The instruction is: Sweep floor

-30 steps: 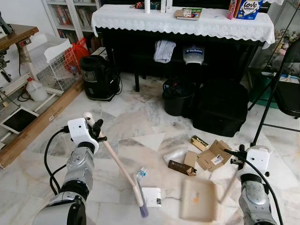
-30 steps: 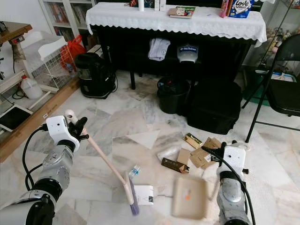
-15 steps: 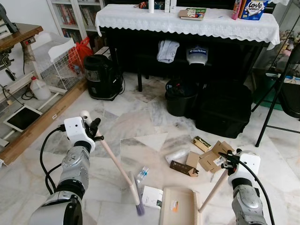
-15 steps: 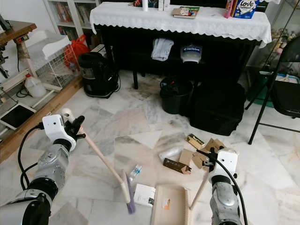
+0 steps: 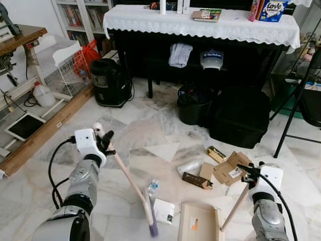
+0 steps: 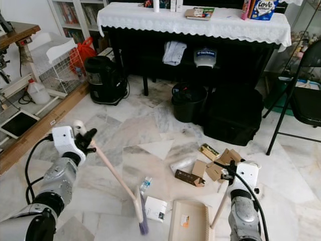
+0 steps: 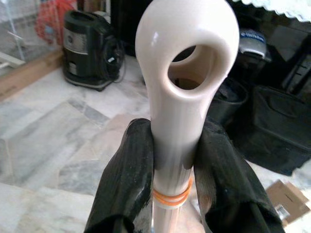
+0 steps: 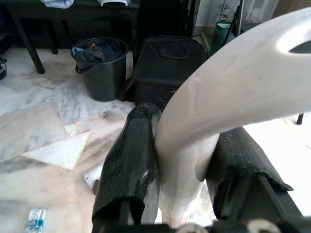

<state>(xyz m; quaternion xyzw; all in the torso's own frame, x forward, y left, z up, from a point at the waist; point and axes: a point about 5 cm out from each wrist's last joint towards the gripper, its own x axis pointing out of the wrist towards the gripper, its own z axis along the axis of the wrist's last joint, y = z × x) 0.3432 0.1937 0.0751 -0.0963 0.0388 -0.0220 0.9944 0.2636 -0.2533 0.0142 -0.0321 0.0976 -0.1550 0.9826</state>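
Note:
My left gripper (image 5: 104, 143) is shut on the top of a cream broom handle (image 7: 181, 111), just below its hanging loop. The broom slants down to its purple-bristled head (image 5: 150, 224) on the marble floor. My right gripper (image 5: 251, 173) is shut on the cream handle (image 8: 214, 97) of a dustpan (image 5: 200, 223), which lies flat on the floor right of the broom head. Between them lies a white booklet (image 5: 164, 211). A small plastic bottle (image 5: 152, 187), a brown box (image 5: 195, 180), a clear wrapper (image 5: 189, 165) and cardboard pieces (image 5: 228, 168) litter the floor beyond.
A black bin (image 5: 193, 105) and a black bag (image 5: 235, 118) stand under a table with a white lace cloth (image 5: 200, 25). A black appliance (image 5: 110, 83) and a wire crate (image 5: 57, 65) are at the left. A folding chair (image 5: 306, 100) is at the right.
The dustpan, blurred and further right a second ago, has come down flat near the white booklet. The broom head has edged toward the booklet. The camera has shifted slightly.

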